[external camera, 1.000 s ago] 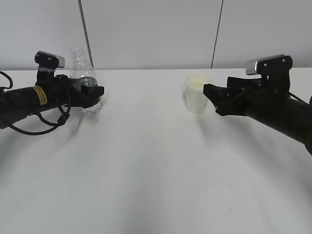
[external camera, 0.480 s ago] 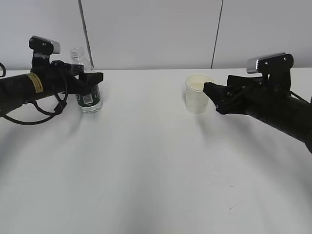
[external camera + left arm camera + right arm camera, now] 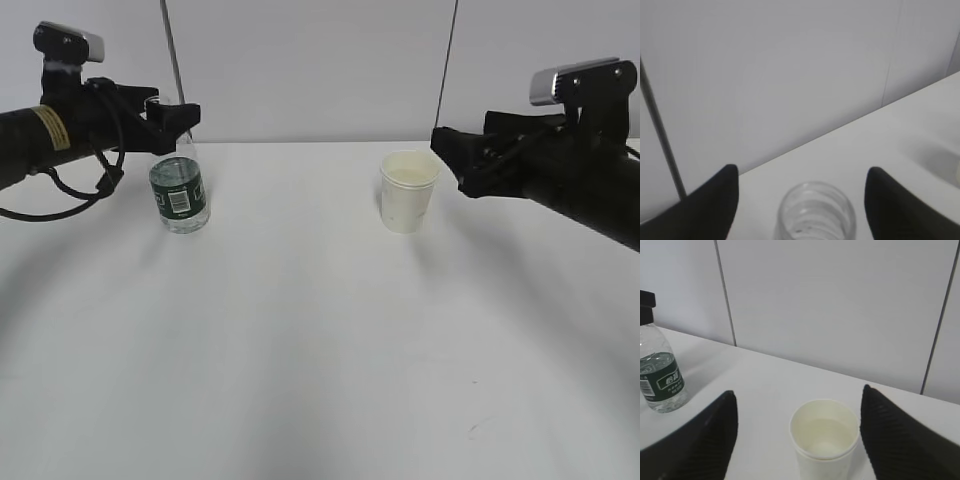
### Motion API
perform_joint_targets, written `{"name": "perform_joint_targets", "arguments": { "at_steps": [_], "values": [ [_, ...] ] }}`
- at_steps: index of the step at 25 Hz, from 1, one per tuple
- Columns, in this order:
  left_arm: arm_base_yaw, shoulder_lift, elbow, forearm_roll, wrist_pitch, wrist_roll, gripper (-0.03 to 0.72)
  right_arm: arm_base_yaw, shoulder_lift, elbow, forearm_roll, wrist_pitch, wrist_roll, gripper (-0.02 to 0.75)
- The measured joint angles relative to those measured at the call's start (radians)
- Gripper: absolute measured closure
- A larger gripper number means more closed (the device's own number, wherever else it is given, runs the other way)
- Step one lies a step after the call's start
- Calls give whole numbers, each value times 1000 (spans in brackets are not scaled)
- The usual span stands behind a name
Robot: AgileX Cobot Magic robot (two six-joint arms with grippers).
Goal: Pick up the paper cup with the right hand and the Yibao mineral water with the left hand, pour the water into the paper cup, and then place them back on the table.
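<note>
The Yibao mineral water (image 3: 179, 195) stands upright and uncapped on the white table (image 3: 300, 330) at the left, green label facing me. My left gripper (image 3: 183, 114) hovers open at the height of its neck. In the left wrist view the bottle's mouth (image 3: 816, 212) sits low between the two black fingers, clear of both. The paper cup (image 3: 408, 190) stands right of centre with liquid in it. My right gripper (image 3: 447, 150) hangs open just right of the cup and above its rim. In the right wrist view the cup (image 3: 824, 435) lies between the spread fingers, untouched, and the bottle (image 3: 662, 377) is at far left.
A grey panelled wall (image 3: 300, 70) with dark vertical seams rises right behind the table's far edge. Black cables (image 3: 60, 200) loop under the left arm. A small dark speck (image 3: 475, 428) marks the tabletop at the front right.
Both arms have risen. The left gripper has gone from around the bottle's body up to neck height, leaving the bottle standing. The right gripper has lifted from beside the cup.
</note>
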Motion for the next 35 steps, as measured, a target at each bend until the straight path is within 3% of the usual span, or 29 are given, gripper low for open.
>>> {"name": "perform_joint_targets", "arguments": {
  "at_steps": [6,13,19,24,28,30,35],
  "values": [
    [0,-101,0,0,157,-73,219,0,-73,-97,-11,200,57,145],
    [-5,-259,2,1,399,-275,219,0,-96,-269,-13,475,177,145],
    [-92,-374,3,-4,756,-327,219,2,-98,-392,-68,724,317,145],
    [-192,-456,3,-36,1010,-329,269,54,-103,-460,-86,928,350,145],
    [-242,-481,0,-127,1167,-314,280,100,-103,-504,-86,1050,352,145],
    [-254,-488,-16,-203,1240,-271,281,116,-103,-523,-86,1107,352,145],
    [-256,-496,-107,-447,1424,-38,282,134,-103,-595,-36,1305,352,145]
  ]
}}
